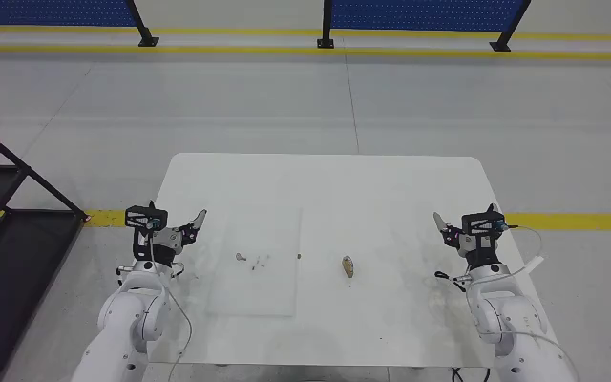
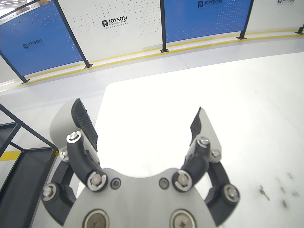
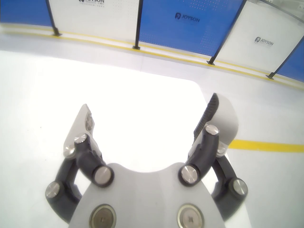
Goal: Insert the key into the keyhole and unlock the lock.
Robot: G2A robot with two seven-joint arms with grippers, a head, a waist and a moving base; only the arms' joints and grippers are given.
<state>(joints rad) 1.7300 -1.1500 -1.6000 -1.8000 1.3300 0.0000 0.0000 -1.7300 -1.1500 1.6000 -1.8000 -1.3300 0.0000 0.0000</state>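
Status: the task is not started, on the evidence available. The lock [image 1: 347, 266], a small brass-coloured body, lies flat on the bench [image 1: 401, 191] a little to the right of centre, with nothing inserted in it as far as can be made out. The key [image 1: 253, 260] shows as a loose cluster of small grey metal pieces left of centre, resting on a thin pale sheet [image 1: 277, 296] laid on the bench. It is too small to tell which way the blade points, or whether there is one key or several. Key and lock are well apart, with the sheet's right edge between them. The left gripper [image 2: 140, 124] hangs above the bench's left edge, jaws spread wide and holding nothing. The key lies to its right, near but not between the pads. The right gripper [image 3: 149, 117] stands over the bench's right edge, likewise spread and empty, and the lock lies to its left, clearly out of contact. All steps remain outstanding: pick up the key, secure the lock, align blade to keyhole, insert and turn. Judged from position, the left gripper is better placed for the key and the right for the lock. The key's small size and flat lie are likely to make the pick-up the delicate step.
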